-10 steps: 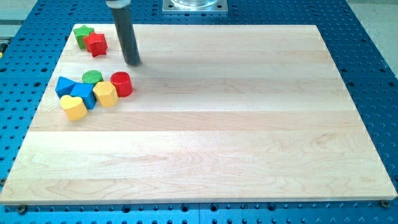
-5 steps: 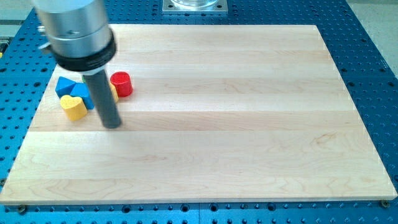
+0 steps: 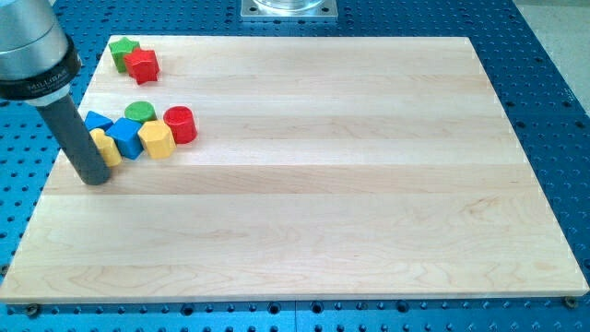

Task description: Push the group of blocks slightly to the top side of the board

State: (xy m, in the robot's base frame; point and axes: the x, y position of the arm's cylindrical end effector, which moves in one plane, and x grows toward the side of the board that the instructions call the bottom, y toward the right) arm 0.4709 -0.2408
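A group of blocks sits at the view's left on the wooden board [image 3: 304, 184]: a red cylinder [image 3: 181, 124], a green cylinder [image 3: 139, 112], a yellow hexagonal block [image 3: 157, 140], a blue block [image 3: 125, 138], a second blue block [image 3: 97, 121] and a yellow block [image 3: 107, 148] partly hidden by the rod. My tip [image 3: 94, 179] rests on the board just below and left of the group, touching or nearly touching the hidden yellow block.
A green star block [image 3: 123, 50] and a red star block [image 3: 143, 65] sit together near the board's top left corner. The board's left edge is close to my tip. A metal mount [image 3: 289, 8] is at the view's top.
My tip moved from above the group down past it, then left to the group's lower left. The yellow block by my tip has moved up a little, and the blue and green blocks next to it have shifted slightly.
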